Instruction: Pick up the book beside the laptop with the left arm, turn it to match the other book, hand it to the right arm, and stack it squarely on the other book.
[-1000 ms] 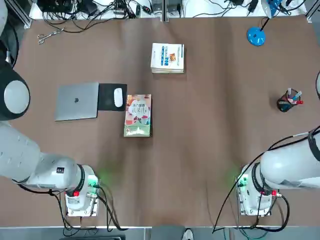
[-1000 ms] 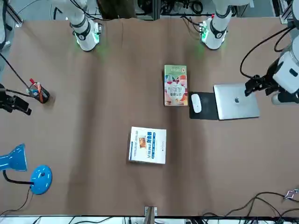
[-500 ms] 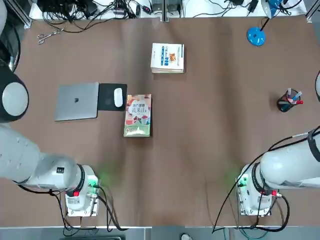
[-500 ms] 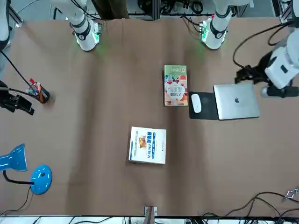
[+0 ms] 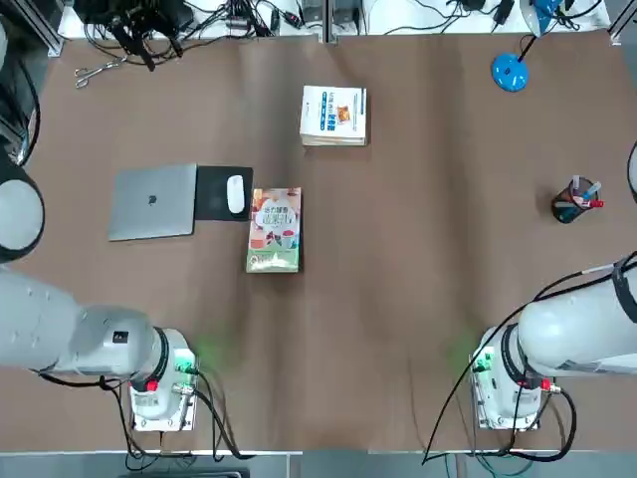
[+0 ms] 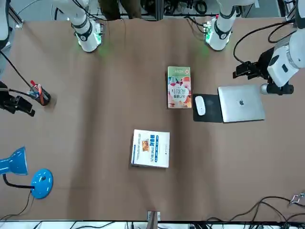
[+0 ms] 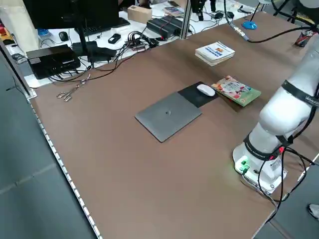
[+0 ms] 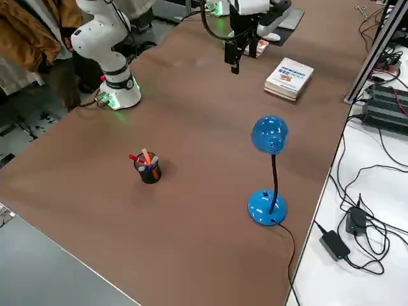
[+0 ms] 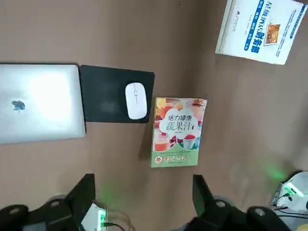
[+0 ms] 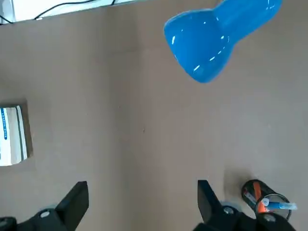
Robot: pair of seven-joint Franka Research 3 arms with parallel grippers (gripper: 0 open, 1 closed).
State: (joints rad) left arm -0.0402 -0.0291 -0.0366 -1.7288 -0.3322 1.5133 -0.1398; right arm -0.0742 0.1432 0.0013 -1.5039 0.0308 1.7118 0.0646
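Since a second ago the left gripper (image 6: pixel 242 70) has shifted left and slightly up, in from the front view's right edge, now above the laptop (image 6: pixel 241 103), fingers (image 9: pixel 83 197) apart, empty. Book (image 6: pixel 179 87): centre of frame, flat on table (image 6: pixel 95 143), just left of mouse pad (image 6: pixel 208 108). Other book (image 6: pixel 151 148): lower centre, well apart. Right gripper (image 10: pixel 143 204): spread wide, empty, at the left edge.
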